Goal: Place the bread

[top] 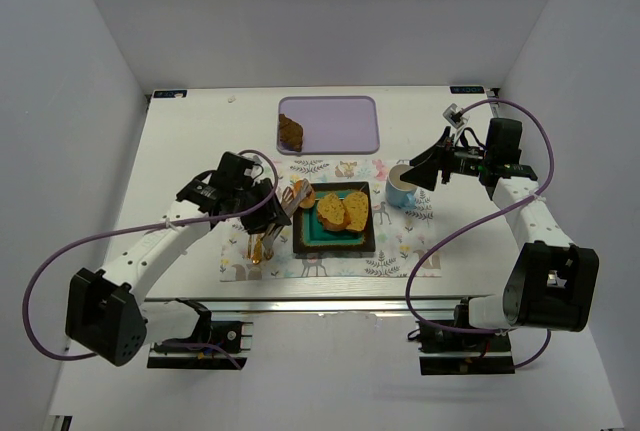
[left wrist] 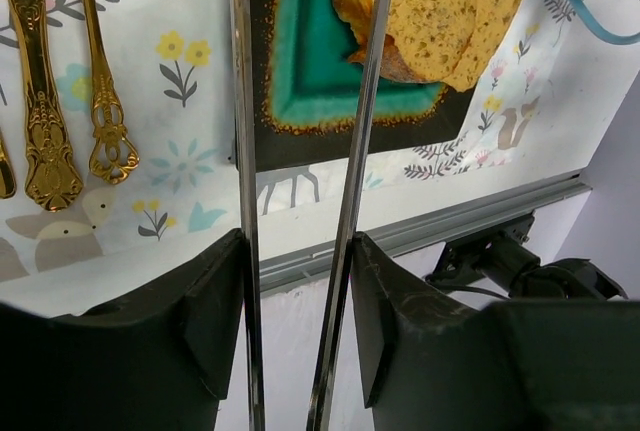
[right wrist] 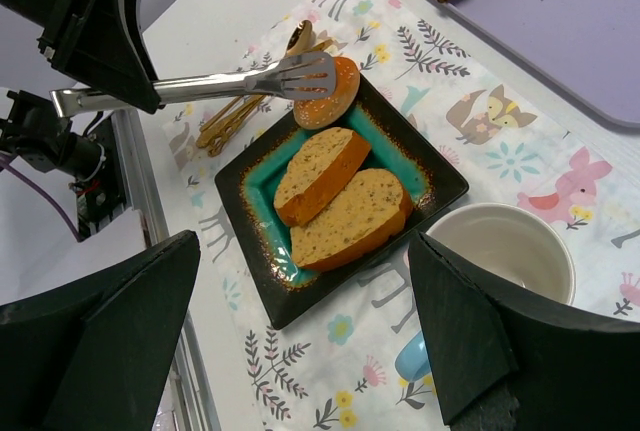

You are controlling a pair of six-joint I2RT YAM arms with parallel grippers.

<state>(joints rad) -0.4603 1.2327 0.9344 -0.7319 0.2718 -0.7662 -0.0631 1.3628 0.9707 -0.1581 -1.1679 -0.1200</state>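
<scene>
My left gripper (top: 262, 201) is half open around metal tongs (top: 288, 207); both tong arms run between its fingers in the left wrist view (left wrist: 243, 151). The tong tips are open around a small round bun (right wrist: 328, 93) over the far left corner of a black and teal square plate (top: 308, 239). Two bread slices (top: 344, 211) lie on the plate, also seen in the right wrist view (right wrist: 340, 206). My right gripper (top: 425, 169) is open and empty, above the table right of the plate.
A purple tray (top: 340, 126) at the back holds a dark brown bread piece (top: 290, 132). A white and blue cup (top: 402, 185) stands right of the plate. Gold cutlery (top: 262, 244) lies on the patterned placemat (top: 400, 251), left of the plate.
</scene>
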